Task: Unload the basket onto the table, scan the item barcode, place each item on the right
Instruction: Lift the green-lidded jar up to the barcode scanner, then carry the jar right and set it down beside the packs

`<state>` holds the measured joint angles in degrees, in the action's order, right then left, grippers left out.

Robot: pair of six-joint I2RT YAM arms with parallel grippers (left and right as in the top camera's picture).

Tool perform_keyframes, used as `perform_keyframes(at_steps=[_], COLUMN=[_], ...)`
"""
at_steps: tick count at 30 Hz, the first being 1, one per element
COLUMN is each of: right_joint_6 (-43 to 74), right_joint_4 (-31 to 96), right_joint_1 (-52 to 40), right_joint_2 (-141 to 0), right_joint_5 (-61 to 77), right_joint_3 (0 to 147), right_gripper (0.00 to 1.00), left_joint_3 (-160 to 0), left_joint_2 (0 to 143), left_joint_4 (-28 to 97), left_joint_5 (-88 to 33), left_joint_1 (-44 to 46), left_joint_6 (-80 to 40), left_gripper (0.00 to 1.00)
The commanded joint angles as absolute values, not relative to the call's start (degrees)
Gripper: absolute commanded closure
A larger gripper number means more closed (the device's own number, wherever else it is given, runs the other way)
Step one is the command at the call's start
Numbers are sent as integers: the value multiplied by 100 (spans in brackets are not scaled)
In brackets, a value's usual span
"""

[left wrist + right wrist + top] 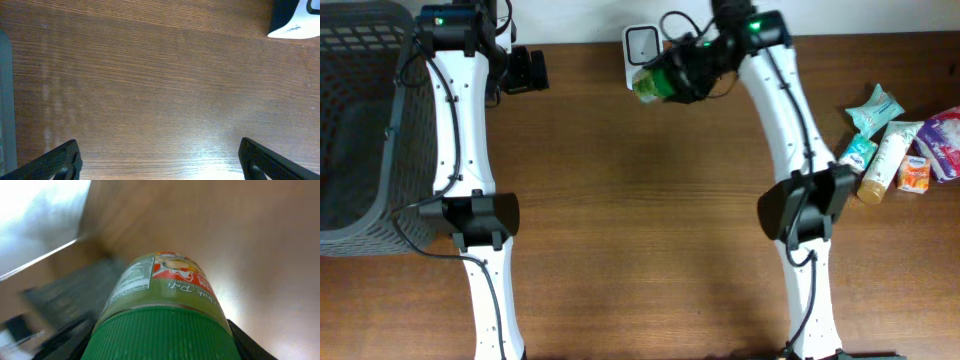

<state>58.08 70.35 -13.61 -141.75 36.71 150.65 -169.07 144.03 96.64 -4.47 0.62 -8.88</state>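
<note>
A jar with a green ribbed lid and a green, red and white label hangs above the table's far edge, lying sideways just in front of the white scanner. My right gripper is shut on the jar. In the right wrist view the jar fills the frame between the fingers of the right gripper, lid toward the camera, and the background is blurred. My left gripper is open at the far left with nothing in it. In its own view the left gripper has only bare wood between its fingers, with the scanner at the top right corner.
A dark mesh basket stands at the left edge, and its wall shows in the left wrist view. Several packaged items, tubes and pouches, lie at the right edge of the brown wooden table.
</note>
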Motion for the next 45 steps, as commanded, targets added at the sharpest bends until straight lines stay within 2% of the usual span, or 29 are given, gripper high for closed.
perform_keyframes(at_steps=[1,7,13,17,30,34,39,43,45], right_joint_6=[4552,3896,3896,2842,2821,2143,2298,2309,2694], right_joint_4=[6554,4842,3059,2235,1968,2010,2926,4091,4862], right_joint_1=[-1688,-2283,-2335,-2368,-2370,-2316,-1951,-1385,-956], right_joint_2=[-14090,-14110,-14628,-14953,-15222,-14997,-14339,-13847,-13679], right_joint_5=[1288,-1210,-1249,-1229,-1229,-1251,-1238,-1229,-1219], right_joint_3=[15130,15085,14794,14787,14752,14809,14820,14820,14820], right_gripper=[54,54,55,54,54,50,52,55,54], left_joint_3=[-16921,-16921,-16921,-16921,-16921,-16921,-16921,-16921,-16921], left_joint_2=[14411,14411,14411,14411,14411,14411,14411,14411,14411], left_joint_4=[9673,9671,9671,9671,9673,9671,9671,9671,9673], left_joint_5=[-469,-469,-467,-469,-467,-469,-467,-469,-467], left_joint_1=[58,56,56,58,58,58,58,58,58], left_joint_6=[-939,-939,-939,-939,-939,-939,-939,-939,-939], left_gripper=[1,1,2,1,1,1,1,1,1])
